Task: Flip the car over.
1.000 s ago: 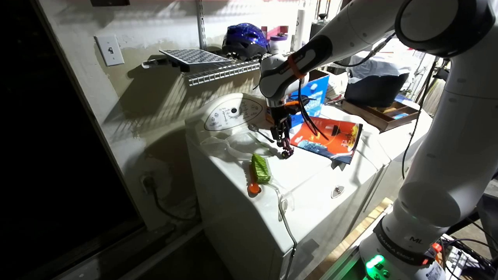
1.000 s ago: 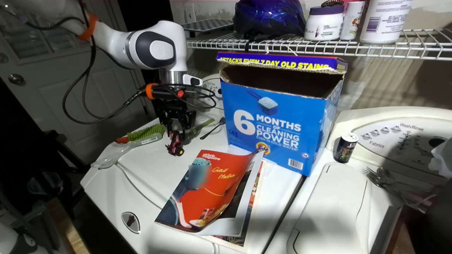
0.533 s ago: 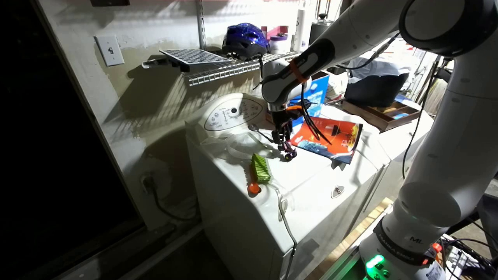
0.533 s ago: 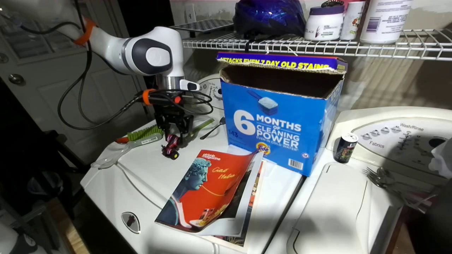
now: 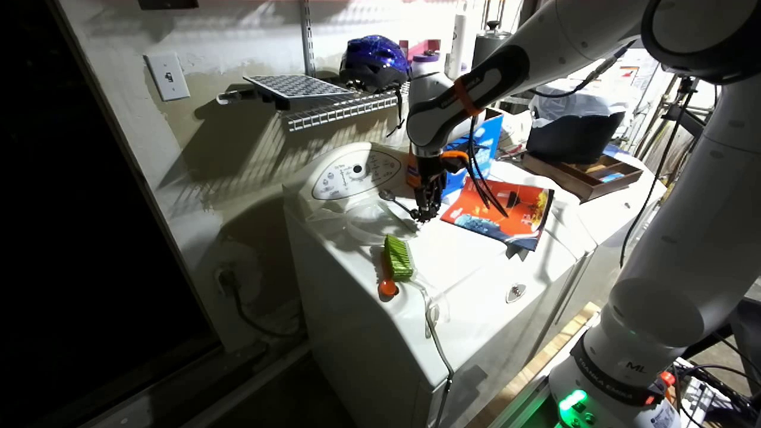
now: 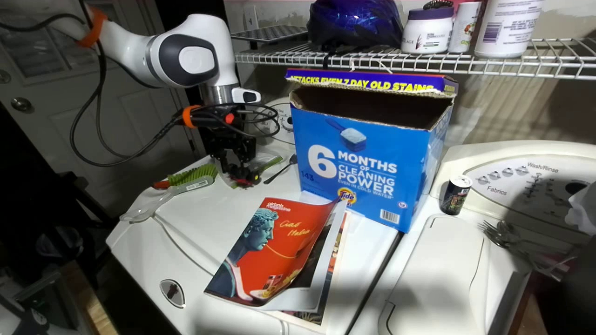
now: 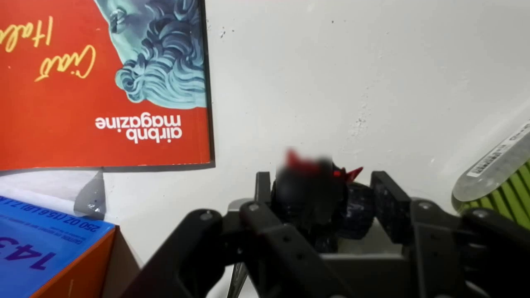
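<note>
The car is a small black toy with red parts. In the wrist view the car sits between the two fingertips of my gripper. A dark wheel meets the right fingertip and the car's other side meets the left one. In an exterior view the car shows low at the fingertips of my gripper, roughly level, with a yellow wheel hub facing out. In an exterior view the car is a dark patch under my gripper. I cannot tell whether it touches the white machine top.
A magazine lies in front of a tall blue box. A green-bristled brush with an orange piece lies near the side edge. A dark spoon lies behind the gripper. A wire shelf hangs above.
The gripper has risen slightly with the car. The car hung tilted below the fingertips before; now it sits roughly level between them.
</note>
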